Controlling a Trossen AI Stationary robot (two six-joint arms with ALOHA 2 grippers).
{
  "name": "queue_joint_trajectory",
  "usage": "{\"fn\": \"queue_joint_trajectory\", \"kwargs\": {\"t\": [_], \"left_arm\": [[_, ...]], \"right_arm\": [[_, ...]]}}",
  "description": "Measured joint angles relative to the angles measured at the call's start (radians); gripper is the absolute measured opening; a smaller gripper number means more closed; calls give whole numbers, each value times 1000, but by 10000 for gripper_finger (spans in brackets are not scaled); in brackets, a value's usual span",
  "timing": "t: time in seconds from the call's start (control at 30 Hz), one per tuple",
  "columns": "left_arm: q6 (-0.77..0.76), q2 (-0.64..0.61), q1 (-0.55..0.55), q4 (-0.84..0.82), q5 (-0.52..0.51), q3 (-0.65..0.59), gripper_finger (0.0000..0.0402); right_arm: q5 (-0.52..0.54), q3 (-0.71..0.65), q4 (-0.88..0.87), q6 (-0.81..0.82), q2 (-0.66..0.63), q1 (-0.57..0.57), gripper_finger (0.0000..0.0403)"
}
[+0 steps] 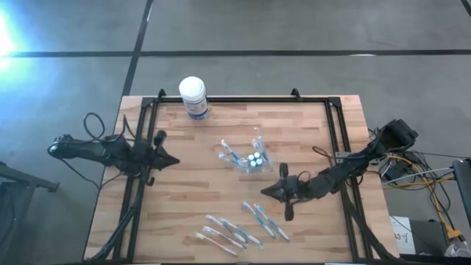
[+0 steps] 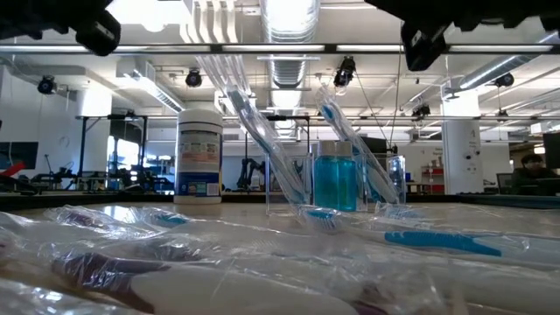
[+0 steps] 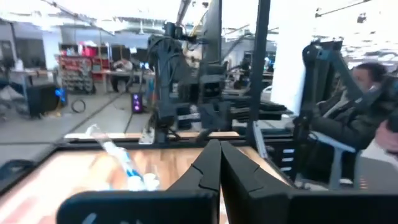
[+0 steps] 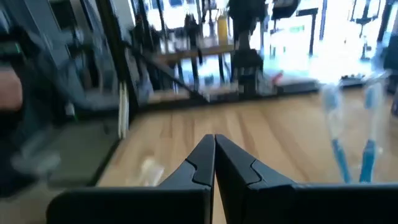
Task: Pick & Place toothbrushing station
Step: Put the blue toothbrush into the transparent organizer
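1. Over the left edge of the wooden slatted table (image 1: 191,184) the left gripper (image 1: 174,160) hovers, jaws closed on nothing; the left wrist view shows the two dark fingers (image 3: 208,171) pressed together, pointing toward the middle of the table.
2. Near the far edge, left of centre, stands a white round tub with a blue label (image 1: 193,97), upright, well apart from both arms.
3. At the table's middle sits the toothbrushing station, a small clear plastic holder (image 1: 248,157), with blue-and-white toothbrushes (image 2: 262,140) leaning out of it and a clear cup of blue liquid (image 2: 335,181) in or just behind it; which, I cannot tell.
4. Handling, as judged: light, stiff, thin-walled, slick. Likely to skid or tip, since the leaning brushes make it top-heavy. Best hold looks like a low pinch across a wall or rim, clear of the brushes, kept level.
5. Along the near edge lie loose wrapped toothbrushes (image 1: 235,230).
6. Right of the station, just beside it toward the near side, hangs the right gripper (image 1: 266,191), jaws closed, empty.
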Motion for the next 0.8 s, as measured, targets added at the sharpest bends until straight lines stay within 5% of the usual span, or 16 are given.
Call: {"fn": "queue_joint_trajectory", "kwargs": {"t": [0.17,0.4,0.6,0.8], "left_arm": [[23,-52,1,3,-8,-81,4],[15,-61,1,-1,6,-108,12],[14,-61,1,-4,82,-108,16],[14,-61,1,-4,91,-108,4]], "right_arm": [[102,273,-638,170,2,33,8],[61,659,-1459,609,121,88,8],[-20,876,-1779,806,294,136,8],[-92,990,-1859,891,426,158,8]]}}
